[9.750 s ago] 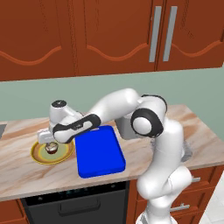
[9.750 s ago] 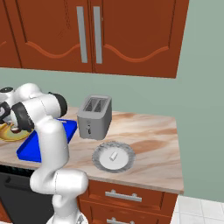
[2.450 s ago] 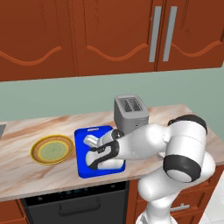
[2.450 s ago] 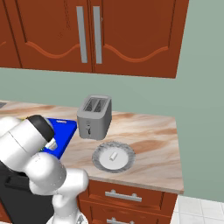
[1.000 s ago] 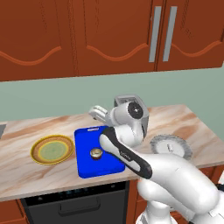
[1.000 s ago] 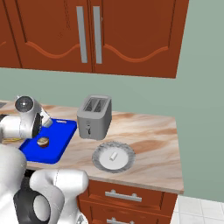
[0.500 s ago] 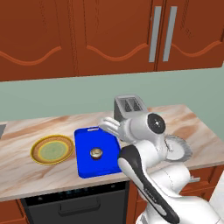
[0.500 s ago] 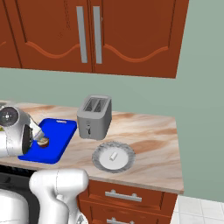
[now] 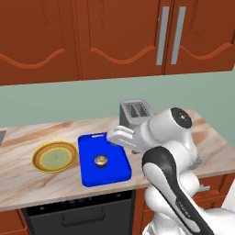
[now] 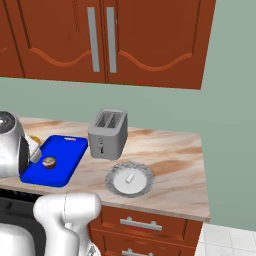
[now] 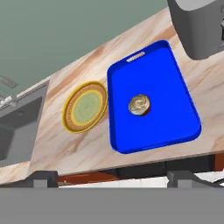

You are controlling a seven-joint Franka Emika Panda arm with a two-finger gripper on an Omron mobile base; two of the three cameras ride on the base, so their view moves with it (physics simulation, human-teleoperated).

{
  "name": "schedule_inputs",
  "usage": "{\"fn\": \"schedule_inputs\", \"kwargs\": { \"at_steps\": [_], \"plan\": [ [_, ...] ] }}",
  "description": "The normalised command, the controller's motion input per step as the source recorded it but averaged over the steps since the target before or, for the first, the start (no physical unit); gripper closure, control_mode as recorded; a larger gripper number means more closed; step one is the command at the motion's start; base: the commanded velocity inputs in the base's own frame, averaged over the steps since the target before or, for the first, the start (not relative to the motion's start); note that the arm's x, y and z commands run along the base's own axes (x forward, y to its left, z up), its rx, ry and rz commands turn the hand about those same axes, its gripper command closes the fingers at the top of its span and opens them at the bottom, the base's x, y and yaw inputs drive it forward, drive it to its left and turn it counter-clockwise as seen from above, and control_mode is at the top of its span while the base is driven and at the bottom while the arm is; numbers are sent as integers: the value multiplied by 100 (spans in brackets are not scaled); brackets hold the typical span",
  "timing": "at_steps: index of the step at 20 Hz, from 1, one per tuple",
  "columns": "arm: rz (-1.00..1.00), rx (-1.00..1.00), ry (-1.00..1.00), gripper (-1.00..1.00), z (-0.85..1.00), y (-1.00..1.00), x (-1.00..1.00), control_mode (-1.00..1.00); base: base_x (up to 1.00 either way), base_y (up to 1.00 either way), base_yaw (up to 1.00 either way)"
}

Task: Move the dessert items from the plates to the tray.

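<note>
My claw (image 9: 114,136) hangs above the right edge of the blue tray (image 9: 117,170), its fingers spread wide with nothing between them. In the hand view my two dark fingertips (image 11: 43,178) rise far apart at the bottom, looking down over the marbled surface (image 11: 74,144).

The cupcake (image 9: 101,160) sits upright near the middle of the tray, apart from my claw; from the hand view its pale top (image 11: 139,105) faces me, and from the right base view it stands near the tray's left side (image 10: 49,162). The tray's slot handle (image 11: 135,56) is at the end toward the wall.

The yellow-rimmed plate (image 9: 55,157) with its olive-green centre lies just beside the tray on its left, with a narrow strip of surface between them.

The grey toaster (image 10: 107,133) stands behind the tray's right corner, near the wall. Beyond it, toward the front edge of the surface, lies the grey ridged plate (image 10: 142,187), well apart from the tray, and the small white oblong piece (image 10: 129,178) rests tilted on its white centre. In the left base view that plate is mostly hidden behind my arm.
</note>
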Motion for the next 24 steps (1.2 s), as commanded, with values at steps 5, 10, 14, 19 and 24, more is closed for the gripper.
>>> {"fn": "schedule_inputs", "kwargs": {
  "at_steps": [5, 10, 14, 19, 24],
  "plan": [
    [9, -7, 6, -100, 58, -57, -55, -100, 0, 0, 0],
    [15, -17, -4, -100, 52, -80, -28, -100, 0, 0, 0],
    [14, -22, -11, -100, 15, -77, -42, -100, 0, 0, 0],
    [7, -17, -20, -100, -9, -86, -61, -100, 0, 0, 0],
    [0, -16, -20, -100, -31, -67, -41, -100, 0, 0, 0]
  ]
}}
